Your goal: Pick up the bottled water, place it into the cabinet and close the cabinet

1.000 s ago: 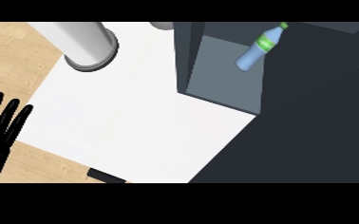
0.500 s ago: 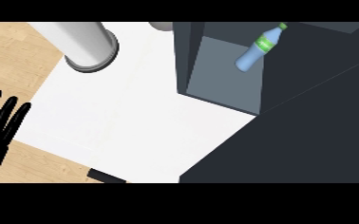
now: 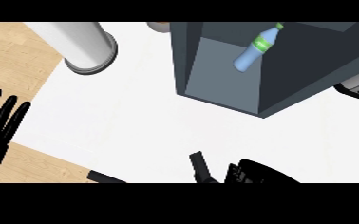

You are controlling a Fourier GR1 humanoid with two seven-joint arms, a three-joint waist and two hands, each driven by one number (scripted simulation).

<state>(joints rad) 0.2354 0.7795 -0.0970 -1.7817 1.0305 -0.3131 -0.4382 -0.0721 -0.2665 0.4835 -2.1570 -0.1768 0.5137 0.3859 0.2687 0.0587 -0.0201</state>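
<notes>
**Head view: steep downward look at the desk**

A single camera, set at the robot's head, faces steeply down onto the white desk (image 3: 140,118). The open dark cabinet (image 3: 280,85) fills the upper right; hands enter from the left and lower edges. No second view is given, so nothing is shared.

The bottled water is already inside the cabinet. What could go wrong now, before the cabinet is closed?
1. The bottled water stands upright inside the cabinet, near its opening; a hard push on the cabinet might make it topple.
2. The right hand shows only at the lower edge, away from the cabinet, so it may meet the cabinet's front corner on its way.
3. The left hand rests open at the left edge, too far away to help.
</notes>
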